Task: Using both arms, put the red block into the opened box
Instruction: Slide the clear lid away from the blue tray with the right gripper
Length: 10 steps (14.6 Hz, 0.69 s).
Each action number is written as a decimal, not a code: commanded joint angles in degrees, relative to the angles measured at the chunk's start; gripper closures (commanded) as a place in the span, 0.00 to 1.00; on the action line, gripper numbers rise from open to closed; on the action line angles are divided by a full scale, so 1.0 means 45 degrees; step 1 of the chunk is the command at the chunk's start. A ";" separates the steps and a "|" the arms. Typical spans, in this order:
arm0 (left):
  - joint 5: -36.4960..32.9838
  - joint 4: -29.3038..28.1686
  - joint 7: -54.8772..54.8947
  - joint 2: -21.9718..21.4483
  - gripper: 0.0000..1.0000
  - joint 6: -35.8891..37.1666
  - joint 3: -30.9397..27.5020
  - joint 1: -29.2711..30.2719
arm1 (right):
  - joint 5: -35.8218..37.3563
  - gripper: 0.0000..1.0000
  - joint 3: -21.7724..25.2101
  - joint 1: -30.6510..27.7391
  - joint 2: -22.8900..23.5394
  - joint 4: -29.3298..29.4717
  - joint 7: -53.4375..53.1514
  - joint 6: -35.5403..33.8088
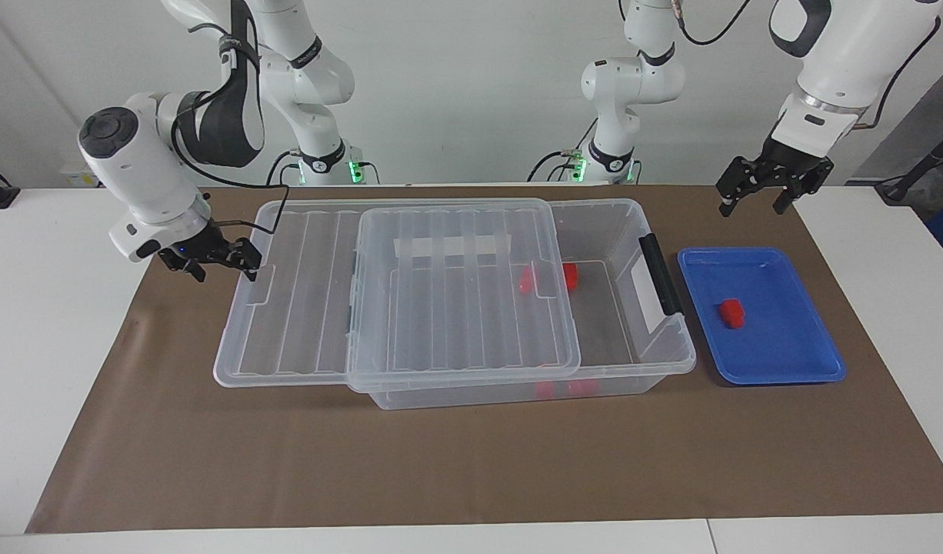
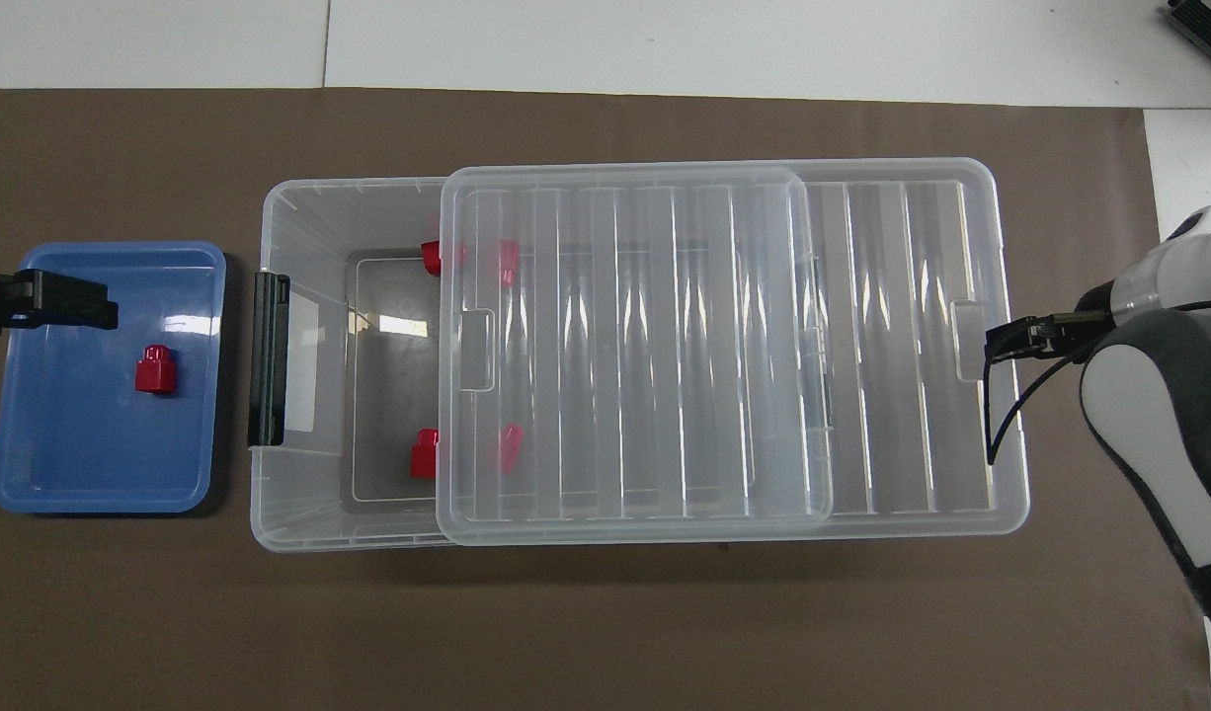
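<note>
A red block point(image 1: 731, 312) point(image 2: 155, 369) lies in the blue tray point(image 1: 810, 362) point(image 2: 33, 474). The clear box point(image 1: 675, 362) point(image 2: 270, 523) stands mid-table, uncovered at its black-handle end point(image 1: 662, 273). Its ribbed lid point(image 1: 441, 308) point(image 2: 625, 346) sits shifted toward the right arm's end, overhanging the box there. Several red blocks point(image 1: 570, 275) point(image 2: 425, 452) lie inside the box. My right gripper point(image 1: 224, 265) point(image 2: 1006, 338) is open at the lid's overhanging end, one fingertip against its rim tab. My left gripper point(image 1: 752, 201) point(image 2: 72, 301) hangs open over the tray's edge, holding nothing.
A brown mat point(image 1: 441, 462) covers the table's middle, with white tabletop point(image 1: 48, 346) at both ends. The blue tray stands beside the box's handle end, toward the left arm's end. The lid juts out over the mat toward the right arm's end.
</note>
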<state>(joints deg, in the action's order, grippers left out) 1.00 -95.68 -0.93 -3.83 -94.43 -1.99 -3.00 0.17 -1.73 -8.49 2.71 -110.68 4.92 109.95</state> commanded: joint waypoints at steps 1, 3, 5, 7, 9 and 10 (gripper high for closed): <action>-0.0223 -0.0281 0.0012 -0.0341 0.00 0.0515 -0.0045 0.0295 | -0.0038 0.01 -0.0122 -0.0573 -0.0329 -0.0347 0.0839 -0.0077; -0.0223 -0.0358 -0.0028 -0.0360 0.00 0.0555 -0.0045 0.0295 | -0.0038 0.01 -0.0084 -0.0633 -0.0329 -0.0328 0.0840 -0.0077; -0.0223 -0.1154 0.0011 -0.0729 0.00 0.0420 -0.0045 0.0295 | -0.0038 0.01 -0.0083 -0.0769 -0.0329 -0.0327 0.0859 -0.0057; -0.0243 -0.2365 0.0128 -0.1257 0.00 -0.0570 -0.0045 0.0295 | -0.0038 0.01 -0.0064 -0.0808 -0.0329 -0.0308 0.0859 -0.0038; -0.0262 -0.2915 0.0419 -0.1434 0.00 -0.1686 -0.0045 0.0314 | -0.0038 0.00 -0.0044 -0.0809 -0.0310 -0.0249 0.0840 -0.0038; -0.0262 -0.3014 0.0808 -0.1415 0.00 -0.1942 -0.0065 0.0488 | -0.0038 0.00 -0.0025 -0.0809 -0.0310 -0.0249 0.0859 -0.0038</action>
<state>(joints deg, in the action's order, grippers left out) 0.95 -104.93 0.01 -7.38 -99.16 -2.26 -1.73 0.17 -1.62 -11.07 2.65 -110.76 6.89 109.95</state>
